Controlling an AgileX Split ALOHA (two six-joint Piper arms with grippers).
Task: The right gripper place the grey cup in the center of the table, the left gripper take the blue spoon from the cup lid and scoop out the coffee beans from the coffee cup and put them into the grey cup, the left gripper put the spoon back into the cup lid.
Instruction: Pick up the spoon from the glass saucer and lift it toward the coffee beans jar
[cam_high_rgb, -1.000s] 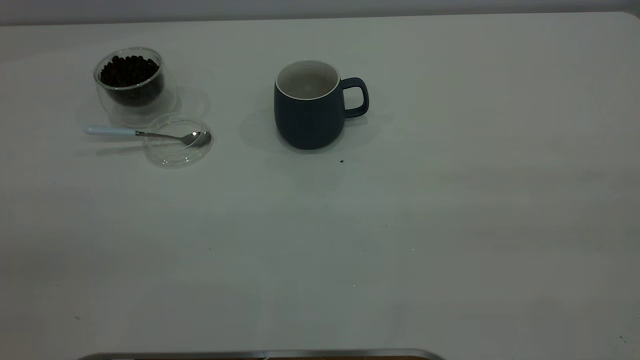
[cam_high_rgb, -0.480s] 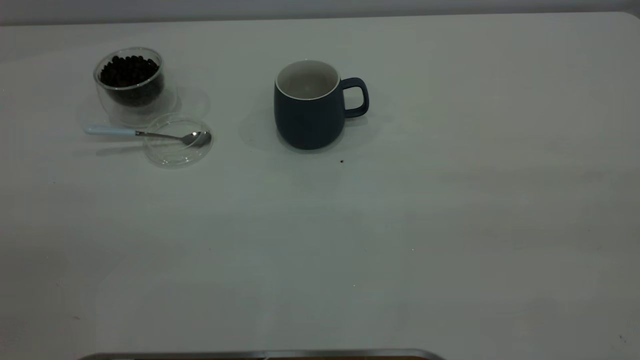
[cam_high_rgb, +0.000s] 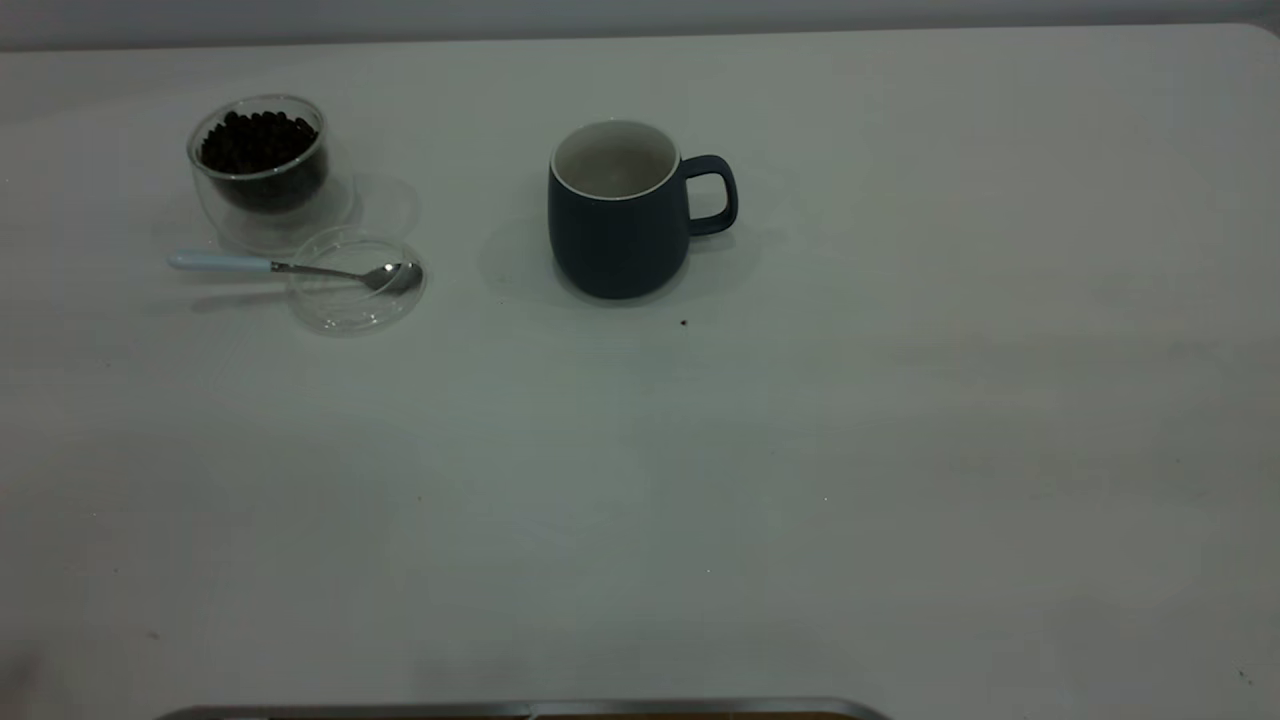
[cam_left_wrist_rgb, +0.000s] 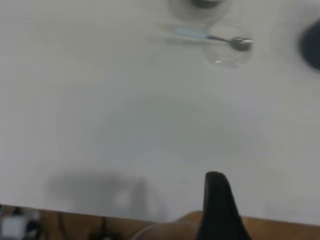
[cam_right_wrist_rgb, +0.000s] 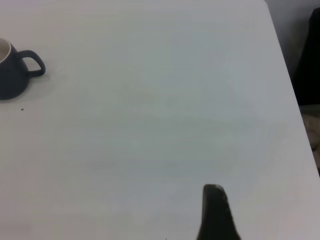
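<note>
The grey cup (cam_high_rgb: 615, 235) stands upright and empty at mid-table, handle to the right; it also shows in the right wrist view (cam_right_wrist_rgb: 10, 75). The coffee cup (cam_high_rgb: 262, 170), full of coffee beans (cam_high_rgb: 258, 145), stands at the far left. The cup lid (cam_high_rgb: 355, 295) lies just in front of it, with the blue spoon (cam_high_rgb: 290, 267) resting across it, bowl in the lid, handle pointing left. Neither gripper shows in the exterior view. The left gripper (cam_left_wrist_rgb: 217, 200) hangs over the table's near edge, far from the spoon (cam_left_wrist_rgb: 210, 36). The right gripper (cam_right_wrist_rgb: 216, 210) is over bare table (cam_high_rgb: 800, 450), far right of the grey cup.
One stray dark bean (cam_high_rgb: 684, 323) lies just in front of the grey cup. A metal strip (cam_high_rgb: 520, 710) runs along the near edge. The table's right edge (cam_right_wrist_rgb: 290, 100) borders a dark object (cam_right_wrist_rgb: 307, 60). Brown wood (cam_left_wrist_rgb: 280, 230) shows below the table's near edge.
</note>
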